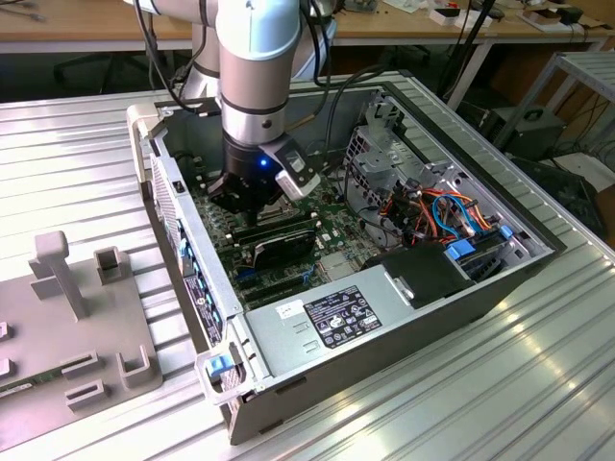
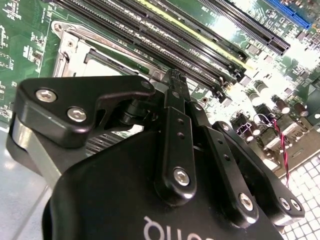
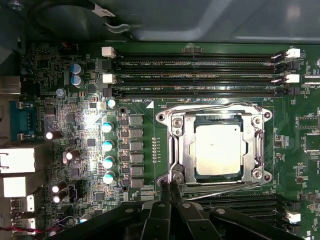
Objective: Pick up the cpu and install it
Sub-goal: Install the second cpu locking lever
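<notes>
CPU (image 3: 217,149) is a flat square chip with a dull silvery-tan metal lid, matte, faint smudges; it sits seated in the socket (image 3: 176,150) right of centre in the first wrist view. The socket frame is shiny stamped steel with screws at the corners and thin wire levers along its edges. A pale sliver of the CPU (image 2: 107,67) shows in the second wrist view, upper left, behind the black fingers.

Gripper (image 3: 168,190) has its two black fingertips pressed together with nothing between them, at the socket's lower left corner, just beside the frame. In the second wrist view the gripper (image 2: 175,82) is matte black metal links with silver screw heads.

Board (image 3: 75,125) is green, studded with small cylindrical capacitors and grey square chokes. Long black memory slots (image 3: 200,75) with white clips run across the upper part.

In the exterior view the arm (image 1: 255,77), smooth grey cylinders, reaches down at upper centre into the open case (image 1: 384,327), grey sheet metal, lying on a ribbed aluminium table (image 1: 77,154).
</notes>
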Action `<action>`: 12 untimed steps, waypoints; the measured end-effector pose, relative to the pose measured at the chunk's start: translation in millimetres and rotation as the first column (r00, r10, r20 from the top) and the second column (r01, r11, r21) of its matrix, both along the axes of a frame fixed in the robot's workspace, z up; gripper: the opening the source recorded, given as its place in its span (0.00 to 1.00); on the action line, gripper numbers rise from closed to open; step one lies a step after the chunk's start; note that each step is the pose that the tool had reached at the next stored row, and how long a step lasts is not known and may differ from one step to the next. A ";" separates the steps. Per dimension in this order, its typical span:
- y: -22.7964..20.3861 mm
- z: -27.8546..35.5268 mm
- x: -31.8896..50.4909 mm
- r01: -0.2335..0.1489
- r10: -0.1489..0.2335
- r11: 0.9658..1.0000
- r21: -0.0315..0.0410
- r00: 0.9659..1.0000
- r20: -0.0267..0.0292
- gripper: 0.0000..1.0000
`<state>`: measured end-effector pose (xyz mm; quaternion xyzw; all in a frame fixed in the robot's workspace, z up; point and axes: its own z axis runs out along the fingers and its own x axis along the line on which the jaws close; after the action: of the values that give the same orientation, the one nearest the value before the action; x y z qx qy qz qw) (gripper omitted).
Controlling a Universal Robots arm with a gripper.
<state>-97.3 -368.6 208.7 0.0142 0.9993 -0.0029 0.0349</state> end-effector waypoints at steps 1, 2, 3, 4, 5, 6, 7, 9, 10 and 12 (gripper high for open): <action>0.0 -0.1 -0.3 0.001 -0.001 1.000 0.000 1.000 0.000 0.11; 0.1 -0.3 -0.6 0.001 -0.001 1.000 0.000 1.000 0.000 0.11; 0.1 -0.4 -0.9 0.002 -0.002 1.000 0.000 1.000 0.000 0.11; 0.1 -0.4 -0.9 0.002 -0.002 1.000 0.000 1.000 0.000 0.11; 0.1 -0.4 -0.9 0.002 -0.002 1.000 0.000 1.000 0.000 0.11; 0.1 -0.4 -1.0 0.002 -0.002 1.000 0.000 1.000 0.000 0.11; 0.1 -0.5 -1.1 0.002 -0.002 1.000 0.000 1.000 0.000 0.11; 0.2 -0.6 -1.2 0.002 -0.002 1.000 0.000 1.000 0.000 0.11; 0.2 -0.8 -1.3 0.002 -0.002 1.000 0.000 1.000 0.000 0.11; 0.2 -1.0 -1.7 0.002 -0.002 1.000 0.000 1.000 0.000 0.11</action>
<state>-99.0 -368.4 207.7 0.0154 0.9993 -0.0029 0.0350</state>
